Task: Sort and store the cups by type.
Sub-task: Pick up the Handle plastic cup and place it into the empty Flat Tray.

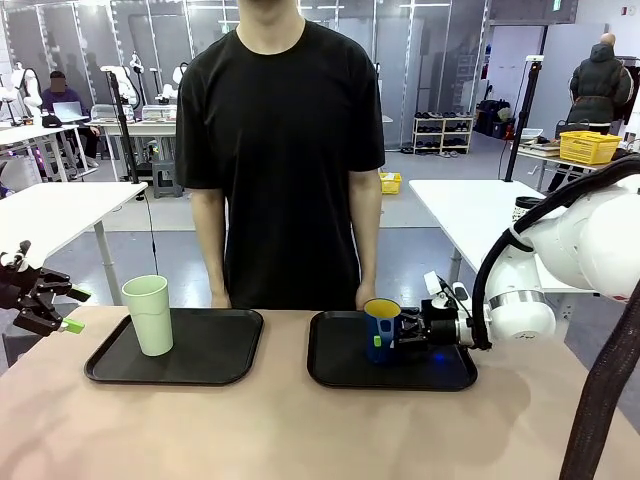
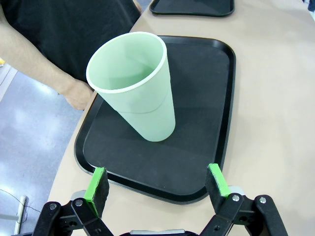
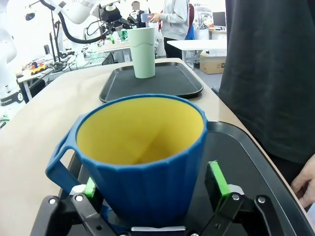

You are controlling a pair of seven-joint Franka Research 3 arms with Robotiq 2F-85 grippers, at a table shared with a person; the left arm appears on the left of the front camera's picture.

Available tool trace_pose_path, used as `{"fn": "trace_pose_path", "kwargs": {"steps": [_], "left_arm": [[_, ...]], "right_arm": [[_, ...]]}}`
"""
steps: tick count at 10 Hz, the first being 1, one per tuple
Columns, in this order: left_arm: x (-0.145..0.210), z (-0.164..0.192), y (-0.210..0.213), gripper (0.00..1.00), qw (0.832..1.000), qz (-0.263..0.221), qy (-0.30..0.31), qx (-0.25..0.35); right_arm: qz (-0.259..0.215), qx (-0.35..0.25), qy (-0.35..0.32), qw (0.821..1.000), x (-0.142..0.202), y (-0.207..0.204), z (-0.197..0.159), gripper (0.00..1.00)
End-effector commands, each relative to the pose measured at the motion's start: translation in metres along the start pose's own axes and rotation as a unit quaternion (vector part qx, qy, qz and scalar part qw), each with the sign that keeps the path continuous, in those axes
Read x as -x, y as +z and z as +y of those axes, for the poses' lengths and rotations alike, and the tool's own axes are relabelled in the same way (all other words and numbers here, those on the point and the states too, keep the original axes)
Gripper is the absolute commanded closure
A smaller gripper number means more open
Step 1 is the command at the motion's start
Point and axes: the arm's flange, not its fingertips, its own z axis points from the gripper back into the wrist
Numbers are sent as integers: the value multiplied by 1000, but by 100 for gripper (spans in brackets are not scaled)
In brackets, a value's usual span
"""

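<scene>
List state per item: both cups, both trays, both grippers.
green tumbler: upright, empty, on left tray.
blue mug: upright, empty, on right tray, between the right gripper's fingers.
left tray: flat on the table, holds the tumbler.
right tray: flat on the table, holds the mug.
left gripper: open, empty, off the tray's edge.
right gripper: open around the mug.

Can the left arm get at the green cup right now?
Probably yes. The left claw is open and faces the green cup, which stands upright on its tray with nothing between them.
</scene>
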Motion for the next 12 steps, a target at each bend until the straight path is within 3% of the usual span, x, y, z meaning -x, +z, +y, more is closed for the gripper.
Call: {"fn": "trace_pose_path", "kwargs": {"steps": [1,12], "left_arm": [[2,4,1,0,1000,-10,-10,3],[2,4,1,0,1000,-10,-10,3]], "right_arm": [[25,4,-15,1000,-2,-1,-4,0],[62,37,-5,997,-3,26,18,0]]}}
